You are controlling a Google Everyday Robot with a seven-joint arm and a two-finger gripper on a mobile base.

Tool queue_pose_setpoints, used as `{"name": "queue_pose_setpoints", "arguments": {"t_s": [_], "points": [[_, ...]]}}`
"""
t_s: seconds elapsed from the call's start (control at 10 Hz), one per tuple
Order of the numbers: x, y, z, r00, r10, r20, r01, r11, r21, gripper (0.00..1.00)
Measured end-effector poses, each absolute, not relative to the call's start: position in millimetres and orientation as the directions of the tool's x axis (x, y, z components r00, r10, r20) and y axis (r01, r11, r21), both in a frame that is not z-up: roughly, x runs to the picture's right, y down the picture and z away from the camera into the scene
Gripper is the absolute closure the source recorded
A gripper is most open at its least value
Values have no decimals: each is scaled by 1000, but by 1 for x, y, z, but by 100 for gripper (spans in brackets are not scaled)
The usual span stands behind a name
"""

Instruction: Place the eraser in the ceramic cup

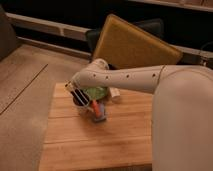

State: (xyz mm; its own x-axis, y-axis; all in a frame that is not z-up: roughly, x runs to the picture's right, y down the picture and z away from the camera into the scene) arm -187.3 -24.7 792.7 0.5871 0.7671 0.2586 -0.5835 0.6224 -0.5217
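Observation:
My gripper (76,95) is at the end of the white arm, over the back left part of the wooden table (120,145). It is opening around the eraser (78,97), a black block with thin pale stripes that is tilted in the jaws. The eraser's lower end is at the ceramic cup (83,107), a small pale cylinder directly under the gripper and mostly hidden by it. I cannot tell whether the eraser is touching the cup.
The green bowl (98,92) sits right behind the gripper, partly under the arm. A small blue-and-orange object (98,112) lies next to the cup on its right. A white item (114,94) lies right of the bowl. A tan cushioned chair (132,45) stands behind the table.

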Motion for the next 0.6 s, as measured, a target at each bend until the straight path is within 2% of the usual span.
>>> {"name": "queue_pose_setpoints", "arguments": {"t_s": [0.6], "points": [[-199, -30, 790, 581, 760, 291, -573, 636, -517, 24]]}}
